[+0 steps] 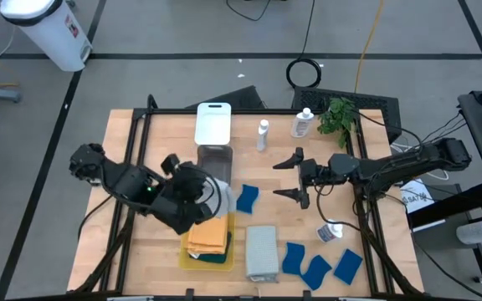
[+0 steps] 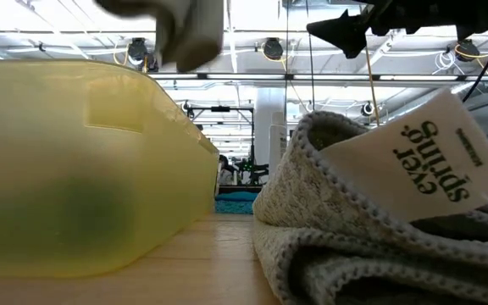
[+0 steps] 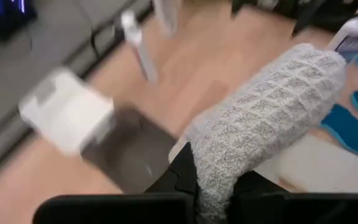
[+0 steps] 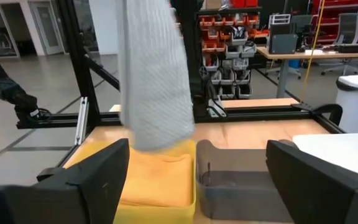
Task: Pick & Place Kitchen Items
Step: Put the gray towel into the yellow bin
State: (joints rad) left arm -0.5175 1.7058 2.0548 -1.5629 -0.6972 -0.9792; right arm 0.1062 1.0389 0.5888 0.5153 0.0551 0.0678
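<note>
Lit brightly and evenly from ceiling strip lights (image 2: 227, 52), with only soft, short shadows on the tabletop (image 1: 166, 267). Blurred by motion throughout the left wrist view, smearing the white tray (image 3: 67, 111) and bottle (image 3: 135, 43). Out of focus up close in the low view: yellow tray (image 2: 74, 169). Streaked pale grey cloth (image 4: 154, 74) in right wrist view.
</note>
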